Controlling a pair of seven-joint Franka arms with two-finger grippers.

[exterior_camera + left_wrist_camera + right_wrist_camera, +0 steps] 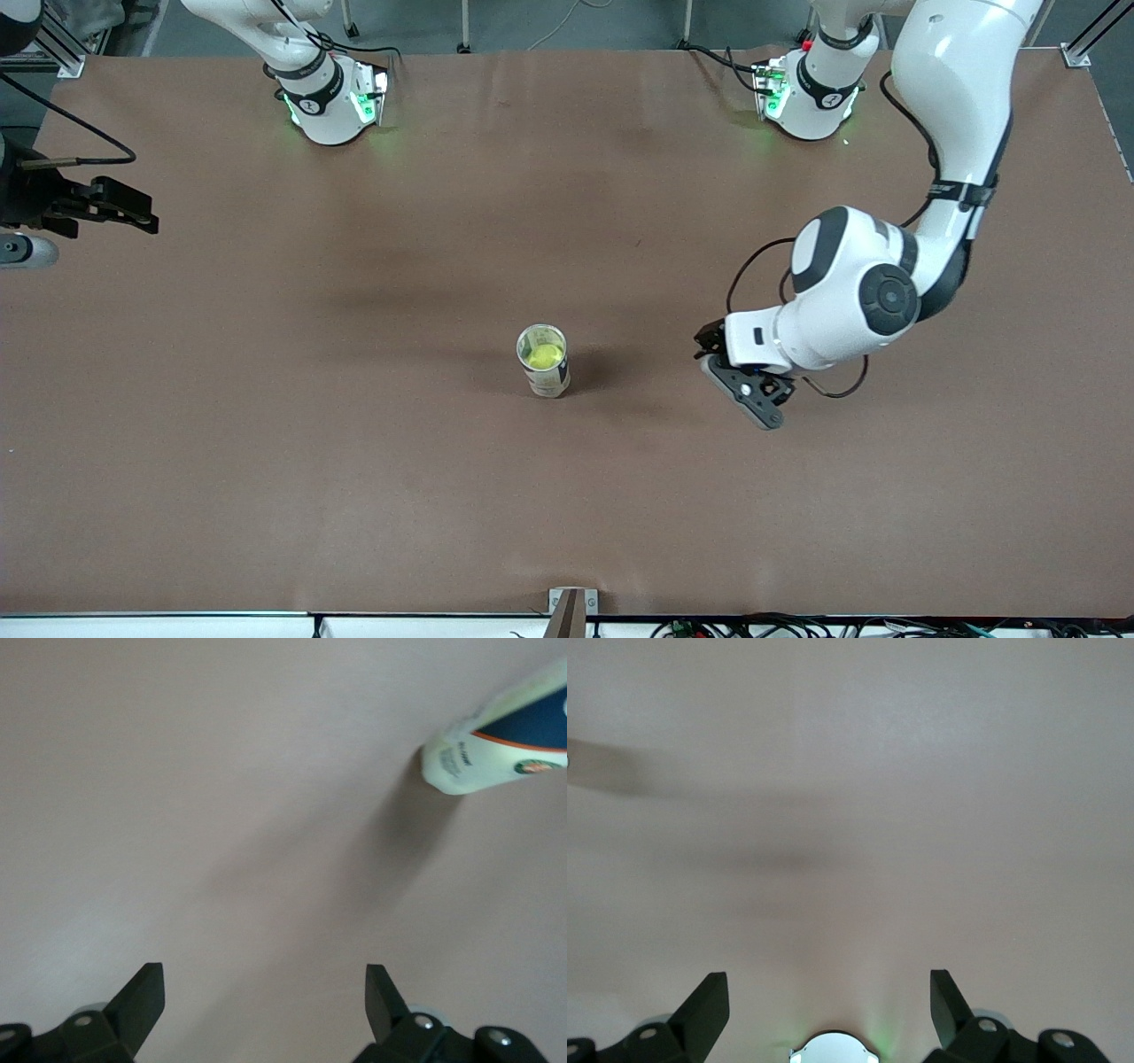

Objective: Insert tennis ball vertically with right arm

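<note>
A clear plastic can (547, 379) with a white and blue label stands upright near the middle of the brown table. A yellow-green tennis ball (543, 355) sits inside it, seen through the open top. My left gripper (728, 377) is open and empty, well above the table beside the can, toward the left arm's end. In the left wrist view (266, 992) its jaws stand wide apart, with the can (496, 744) ahead and apart from them. My right gripper (133, 213) is open and empty at the right arm's end of the table; its jaws stand wide apart in the right wrist view (830, 997).
The two arm bases (332, 102) (811, 93) stand along the table's edge farthest from the front camera. The right arm's base (833, 1050), lit green, shows in the right wrist view. A small bracket (571, 611) sits at the table's nearest edge.
</note>
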